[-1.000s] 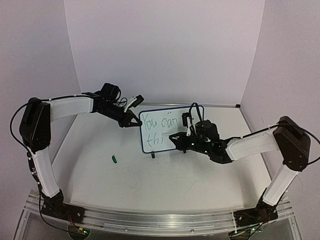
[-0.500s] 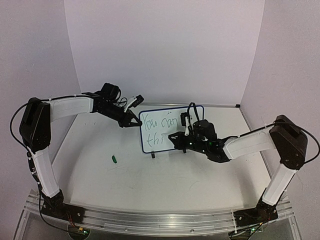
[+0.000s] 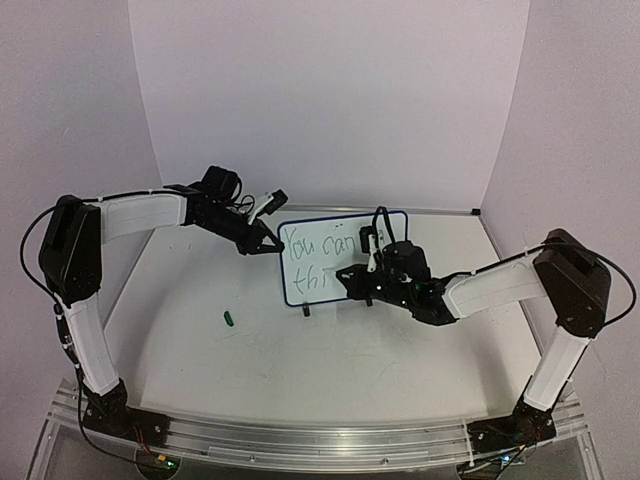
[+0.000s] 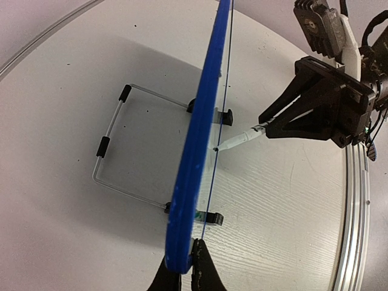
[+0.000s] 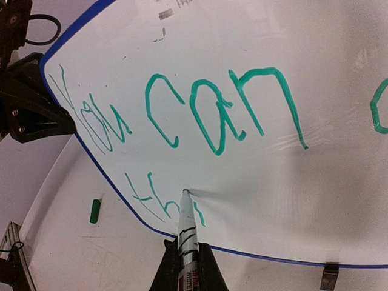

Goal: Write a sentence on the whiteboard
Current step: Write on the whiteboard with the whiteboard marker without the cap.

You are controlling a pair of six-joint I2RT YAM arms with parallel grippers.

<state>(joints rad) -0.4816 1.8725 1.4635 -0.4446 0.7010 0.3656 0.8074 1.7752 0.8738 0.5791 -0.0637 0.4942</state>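
Note:
The whiteboard (image 3: 392, 226) stands upright mid-table, blue-framed. Green writing (image 3: 322, 245) reads "You can" on top and "thi" (image 3: 312, 277) below; the right wrist view shows the words (image 5: 218, 115) close up. My left gripper (image 3: 268, 247) is shut on the board's left edge, seen edge-on in the left wrist view (image 4: 200, 151) between my jaws (image 4: 185, 270). My right gripper (image 3: 348, 278) is shut on a white marker (image 5: 187, 239), whose tip touches the board just above the "i". The marker also shows in the left wrist view (image 4: 239, 140).
The marker's green cap (image 3: 229, 319) lies on the table left of the board, also in the right wrist view (image 5: 94, 211). A wire stand (image 4: 112, 139) and two black clip feet (image 4: 225, 116) support the board. White walls close the back and sides.
My right gripper has shifted slightly left along the board with the marker. The left arm and the board have not moved.

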